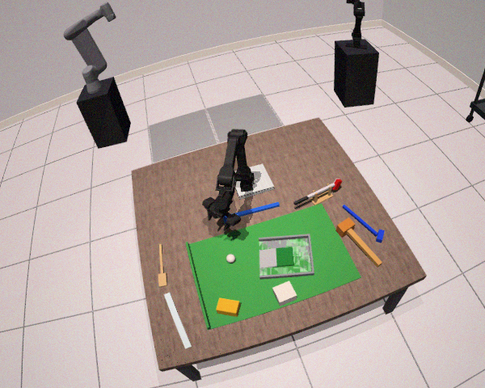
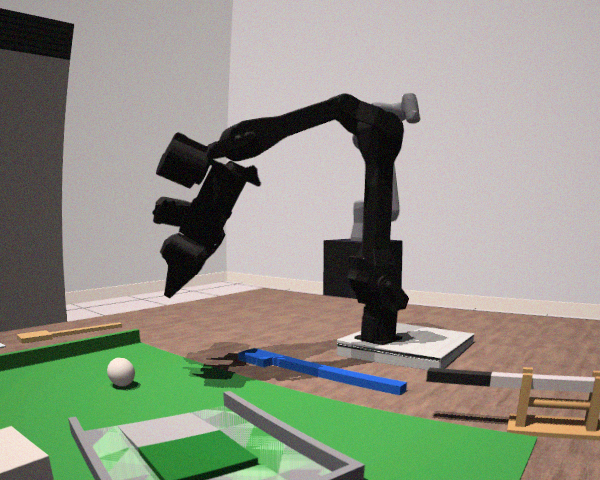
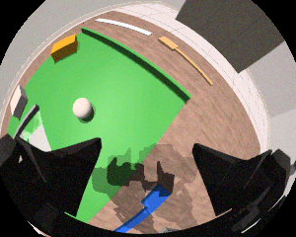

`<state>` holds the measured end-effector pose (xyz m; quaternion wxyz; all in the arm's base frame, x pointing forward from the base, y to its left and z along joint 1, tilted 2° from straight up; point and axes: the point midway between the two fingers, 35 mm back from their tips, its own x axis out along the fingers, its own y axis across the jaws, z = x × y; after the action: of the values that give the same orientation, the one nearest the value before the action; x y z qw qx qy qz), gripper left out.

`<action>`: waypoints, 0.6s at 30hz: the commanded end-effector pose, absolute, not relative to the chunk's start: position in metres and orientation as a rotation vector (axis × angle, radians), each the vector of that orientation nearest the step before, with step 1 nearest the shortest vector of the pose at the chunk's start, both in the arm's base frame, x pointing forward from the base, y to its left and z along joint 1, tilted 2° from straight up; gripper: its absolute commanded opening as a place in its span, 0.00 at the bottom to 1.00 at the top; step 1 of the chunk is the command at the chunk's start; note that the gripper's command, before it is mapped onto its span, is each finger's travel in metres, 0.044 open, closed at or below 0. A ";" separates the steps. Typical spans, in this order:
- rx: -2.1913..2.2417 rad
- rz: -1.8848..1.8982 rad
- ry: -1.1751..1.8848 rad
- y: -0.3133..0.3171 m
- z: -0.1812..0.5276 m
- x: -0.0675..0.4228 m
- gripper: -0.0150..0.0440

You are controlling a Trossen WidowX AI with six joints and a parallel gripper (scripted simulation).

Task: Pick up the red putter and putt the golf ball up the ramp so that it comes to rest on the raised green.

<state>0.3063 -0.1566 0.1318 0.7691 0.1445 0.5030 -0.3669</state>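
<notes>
The red putter [image 1: 325, 190] [image 2: 507, 380] lies across a small wooden stand, with black grip, white shaft and red head [image 1: 337, 184]. The white golf ball [image 1: 230, 258] [image 2: 121, 372] [image 3: 82, 108] rests on the green mat [image 1: 331, 250] [image 2: 445, 444] [image 3: 133, 94]. The grey ramp [image 1: 267, 258] [image 2: 166, 427] leads to the dark raised green [image 1: 284, 256] [image 2: 199, 454] inside a grey-walled frame. My gripper [image 1: 221, 220] [image 3: 148, 146] is open and empty, high above the mat's back-left edge. In the exterior view its fingers overlap. The putter is outside the wrist view.
A blue club [image 1: 257, 208] [image 2: 336, 374] [image 3: 155, 197] lies below my gripper, behind the mat. A blue hammer-shaped tool [image 1: 361, 221] and wooden mallet [image 1: 364, 246] lie right. Orange [image 1: 228, 306] and cream [image 1: 284, 292] blocks sit near the front. A wooden paddle [image 1: 162, 267] and pale strip [image 1: 177, 320] lie left.
</notes>
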 end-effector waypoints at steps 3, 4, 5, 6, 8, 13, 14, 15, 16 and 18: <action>-0.015 -0.286 1.227 -0.055 0.124 0.340 1.00; -0.067 -0.207 1.237 -0.038 0.123 0.343 1.00; -0.120 -0.128 1.245 -0.022 0.122 0.344 1.00; -0.172 -0.049 1.251 -0.006 0.121 0.344 1.00; -0.274 0.107 1.256 0.027 0.120 0.343 1.00; -0.520 0.491 1.232 0.107 0.116 0.327 1.00; -0.569 0.568 1.220 0.122 0.116 0.322 1.00; -0.617 0.645 1.207 0.137 0.115 0.316 1.00; -0.664 0.721 1.191 0.152 0.115 0.309 1.00; -0.761 0.879 1.152 0.180 0.114 0.293 1.00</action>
<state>0.3185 0.1278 0.1171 0.7417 -0.2687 0.5510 0.2721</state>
